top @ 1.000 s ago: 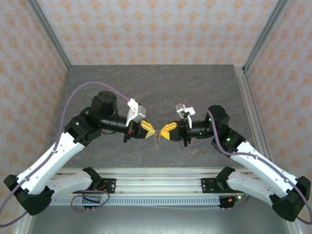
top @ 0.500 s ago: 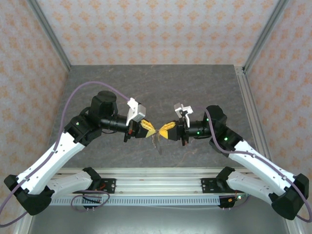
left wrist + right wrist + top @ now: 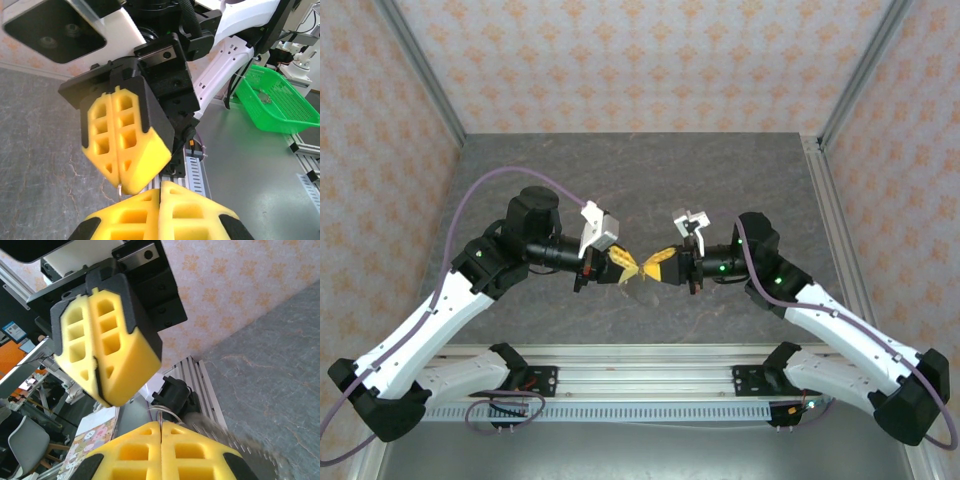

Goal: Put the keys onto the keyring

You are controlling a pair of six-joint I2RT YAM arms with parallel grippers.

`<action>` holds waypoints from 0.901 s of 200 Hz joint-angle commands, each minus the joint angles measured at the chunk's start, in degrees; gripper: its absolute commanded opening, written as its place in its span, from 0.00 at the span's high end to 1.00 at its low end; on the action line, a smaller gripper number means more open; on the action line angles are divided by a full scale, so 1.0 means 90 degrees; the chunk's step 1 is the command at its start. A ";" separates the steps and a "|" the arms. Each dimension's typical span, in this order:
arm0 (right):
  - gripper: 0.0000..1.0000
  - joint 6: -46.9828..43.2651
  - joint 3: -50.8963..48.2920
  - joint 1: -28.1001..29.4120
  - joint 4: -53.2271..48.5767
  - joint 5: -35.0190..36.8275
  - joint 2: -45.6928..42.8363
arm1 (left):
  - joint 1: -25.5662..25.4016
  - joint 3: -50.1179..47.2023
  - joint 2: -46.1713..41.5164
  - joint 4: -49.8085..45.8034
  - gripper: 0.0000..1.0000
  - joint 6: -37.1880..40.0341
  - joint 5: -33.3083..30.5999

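Where the two arms meet above the middle of the grey table (image 3: 620, 170), the left gripper (image 3: 626, 266) points right with its yellow fingers pressed together. In its own wrist view the left gripper (image 3: 160, 200) shows a tight seam between the pads, and what, if anything, it pinches cannot be told. Just to its right, tip almost touching tip, a thin pale loop of wire, the keyring (image 3: 163, 414), rises out of the seam of the right gripper (image 3: 160, 432). Those fingers are clamped together on it. From the left wrist view the same loop (image 3: 121, 189) peeps out under the tip of the right gripper (image 3: 121, 175). Whether a key hangs on the loop is too small to tell. In the top view the right gripper (image 3: 657, 264) points left, level with its partner and clear of the table. Further right, off the table edge, a green mesh basket (image 3: 295, 117) holds a few small pale bits, too tiny to name.
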 commanded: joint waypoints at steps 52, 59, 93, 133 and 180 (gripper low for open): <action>1.00 -0.0084 0.0131 -0.0084 0.0066 0.0035 -0.0091 | 0.0056 -0.0074 -0.0111 0.0258 1.00 -0.0149 -0.0158; 1.00 -0.0122 0.0112 -0.0098 0.0009 0.0080 -0.0102 | 0.0056 -0.0090 -0.0102 0.0247 1.00 -0.0229 -0.0570; 1.00 -0.0516 -0.0050 -0.0290 -0.0831 0.1226 -0.0187 | 0.0056 0.0175 0.0384 -0.0455 1.00 -0.0532 -0.2797; 1.00 -0.0220 -0.0608 -0.0784 -0.1144 0.2881 -0.0211 | 0.0056 0.0354 0.1016 -0.1019 0.74 -0.0923 -0.3883; 1.00 0.0310 -0.1625 -0.1483 -0.1127 0.3808 -0.0881 | 0.0124 0.0208 0.1814 -0.1374 0.61 -0.1554 -0.4460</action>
